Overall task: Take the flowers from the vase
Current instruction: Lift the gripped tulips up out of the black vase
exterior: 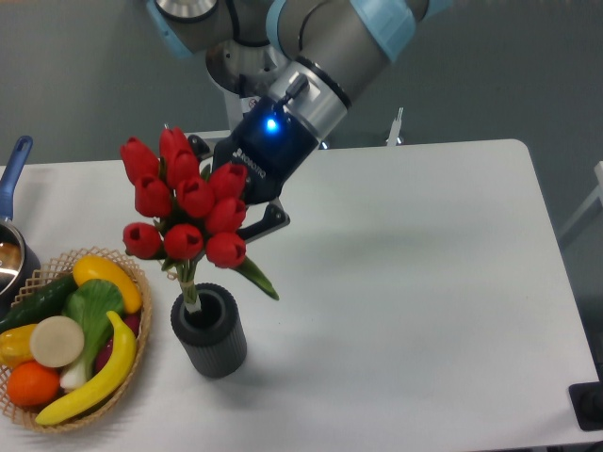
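Camera view shows the gripper [229,202] grasping the red tulips [181,202] above the grey vase [209,334], stem ends at its rim.

I am finding open table [405,282] on my right side, while the basket [141,353] of fruit is sitting just beside the vase [209,334] on the left, with the pot [11,247] blocking farther out.

Wicker basket [132,363] w/ fruit & veg, pot [11,252] behind
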### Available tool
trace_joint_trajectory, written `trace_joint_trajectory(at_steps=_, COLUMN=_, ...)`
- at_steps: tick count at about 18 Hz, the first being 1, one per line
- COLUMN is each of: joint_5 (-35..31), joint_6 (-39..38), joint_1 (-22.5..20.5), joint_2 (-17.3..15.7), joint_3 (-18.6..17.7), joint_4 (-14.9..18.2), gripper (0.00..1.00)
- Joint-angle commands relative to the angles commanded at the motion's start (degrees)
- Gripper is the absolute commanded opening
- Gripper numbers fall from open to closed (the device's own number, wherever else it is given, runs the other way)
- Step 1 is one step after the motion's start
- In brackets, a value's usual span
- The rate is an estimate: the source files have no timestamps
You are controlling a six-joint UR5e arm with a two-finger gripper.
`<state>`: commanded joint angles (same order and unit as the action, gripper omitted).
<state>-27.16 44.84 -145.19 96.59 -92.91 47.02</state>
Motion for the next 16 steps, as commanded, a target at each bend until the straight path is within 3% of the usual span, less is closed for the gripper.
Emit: trace_joint_trajectory(at_steps=16, joint_5=-0.35, joint_6=1.13, joint_1=-7.38, joint_2=1.05, joint_3=2.99, joint_4=0.0, gripper=0.41)
